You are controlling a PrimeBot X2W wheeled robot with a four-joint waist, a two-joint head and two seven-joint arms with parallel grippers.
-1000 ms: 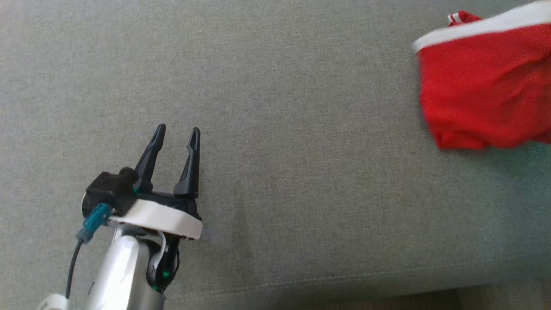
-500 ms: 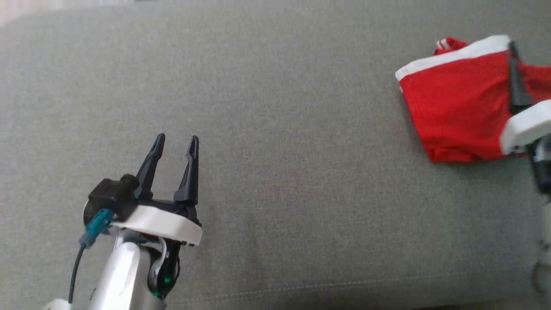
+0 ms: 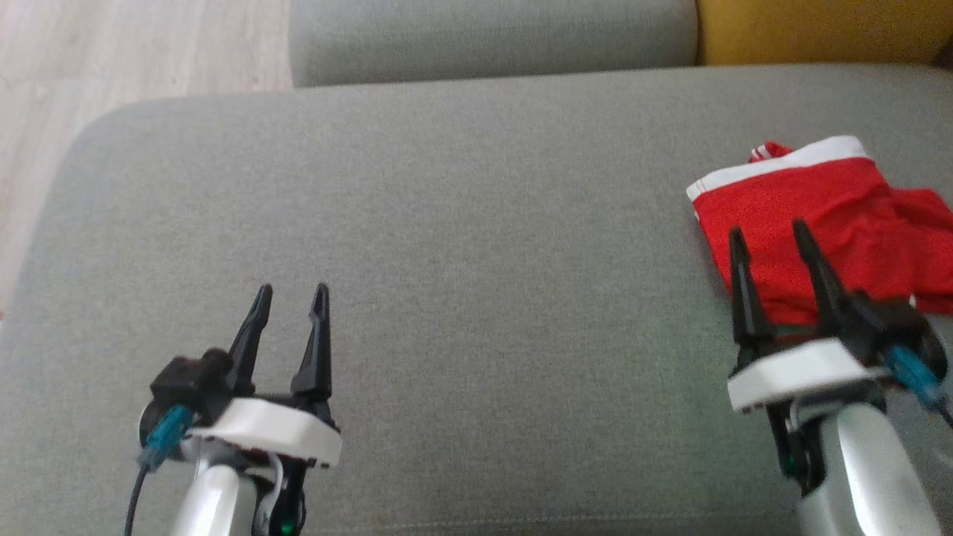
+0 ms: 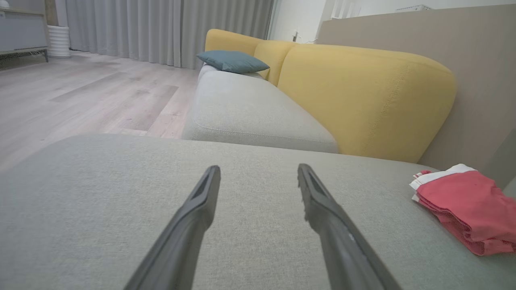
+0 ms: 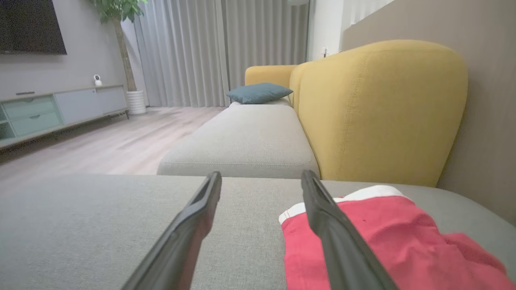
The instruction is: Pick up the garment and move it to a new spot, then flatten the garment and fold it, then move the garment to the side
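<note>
The garment (image 3: 811, 216) lies folded at the far right of the grey seat cushion (image 3: 476, 260), so I judge the last step, moving it aside, all but done; my right gripper (image 3: 768, 229) hovers at its near edge, spread wide and empty; my left gripper (image 3: 292, 288), equally wide, sits near left; next I'd draw the right arm back without snagging cloth.

Grey sofa seat (image 3: 461, 223), yellow backrest (image 5: 379, 108), wood floor (image 4: 80, 96).
</note>
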